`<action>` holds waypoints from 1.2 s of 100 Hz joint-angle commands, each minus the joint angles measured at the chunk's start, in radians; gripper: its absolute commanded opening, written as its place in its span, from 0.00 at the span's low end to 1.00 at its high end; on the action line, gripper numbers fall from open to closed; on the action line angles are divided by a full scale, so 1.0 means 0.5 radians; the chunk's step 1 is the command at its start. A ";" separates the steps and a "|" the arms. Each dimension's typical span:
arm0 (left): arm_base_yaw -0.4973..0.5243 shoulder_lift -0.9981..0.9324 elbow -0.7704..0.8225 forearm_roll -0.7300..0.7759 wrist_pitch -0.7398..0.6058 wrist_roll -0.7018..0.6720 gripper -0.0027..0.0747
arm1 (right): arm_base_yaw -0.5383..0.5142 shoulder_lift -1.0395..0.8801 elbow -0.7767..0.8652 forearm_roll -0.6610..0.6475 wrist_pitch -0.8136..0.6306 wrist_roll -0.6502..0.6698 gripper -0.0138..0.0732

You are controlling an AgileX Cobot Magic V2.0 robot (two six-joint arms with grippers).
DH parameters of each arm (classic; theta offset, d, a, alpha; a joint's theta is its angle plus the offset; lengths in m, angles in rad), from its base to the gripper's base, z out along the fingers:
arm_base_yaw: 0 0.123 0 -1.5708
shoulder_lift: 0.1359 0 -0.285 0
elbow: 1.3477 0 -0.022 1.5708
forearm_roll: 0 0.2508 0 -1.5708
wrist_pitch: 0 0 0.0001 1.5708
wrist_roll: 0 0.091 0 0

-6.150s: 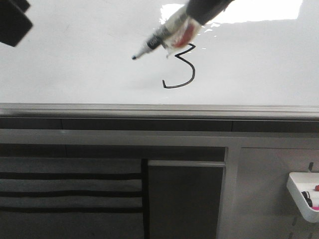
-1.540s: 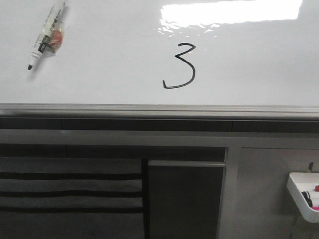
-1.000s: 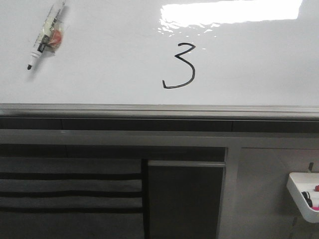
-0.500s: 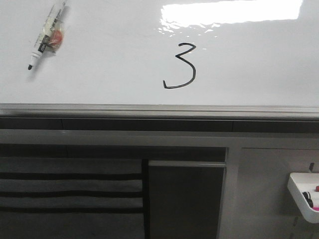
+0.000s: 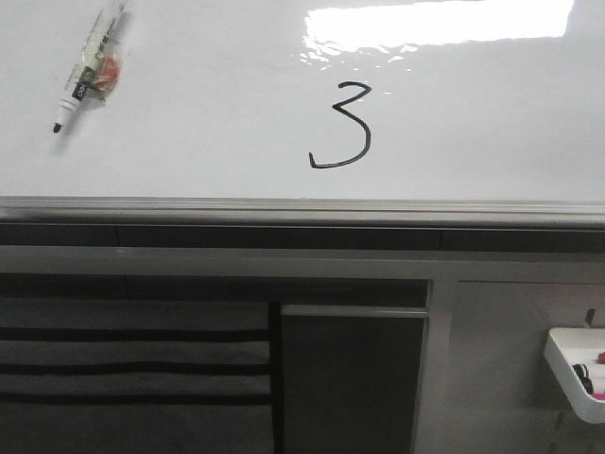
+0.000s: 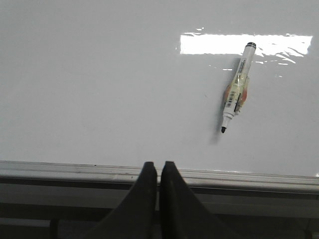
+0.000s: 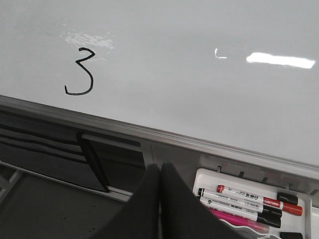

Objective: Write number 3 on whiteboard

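The whiteboard (image 5: 208,113) fills the upper front view, glossy white with a grey metal edge strip. A thin black number 3 (image 5: 344,127) is drawn near its middle; it also shows in the right wrist view (image 7: 82,71). A black marker (image 5: 88,66), uncapped, lies on the board at the far left, tip pointing toward the board's near edge; it also shows in the left wrist view (image 6: 236,87). Neither gripper shows in the front view. My left gripper (image 6: 158,166) is shut and empty, over the board's edge strip. My right gripper (image 7: 160,168) is shut and empty, below the board's edge.
A small white plastic tray (image 7: 209,175) with several markers hangs below the board at the right; it also shows in the front view (image 5: 565,359). A bright light patch (image 5: 435,24) reflects on the board. Dark panels and a grey frame (image 5: 284,260) lie under the edge strip.
Earlier an arm held the marker over the 3. Since then the marker lies on the board at the left and the arm is out of the front view. Nothing moved in the last second.
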 commanded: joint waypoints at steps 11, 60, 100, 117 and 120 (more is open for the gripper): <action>0.002 -0.061 0.005 0.007 -0.172 -0.021 0.01 | -0.012 0.006 -0.050 -0.038 -0.155 -0.004 0.07; 0.002 -0.061 0.005 0.007 -0.172 -0.021 0.01 | -0.021 -0.059 -0.023 -0.038 -0.167 -0.004 0.07; 0.002 -0.061 0.005 0.007 -0.172 -0.021 0.01 | -0.674 -0.940 0.996 0.154 -1.197 0.001 0.07; 0.002 -0.061 0.005 0.007 -0.172 -0.021 0.01 | -0.763 -1.030 1.429 0.163 -1.566 0.001 0.07; 0.002 -0.061 0.005 0.007 -0.172 -0.021 0.01 | -0.763 -1.030 1.489 0.178 -1.629 0.001 0.07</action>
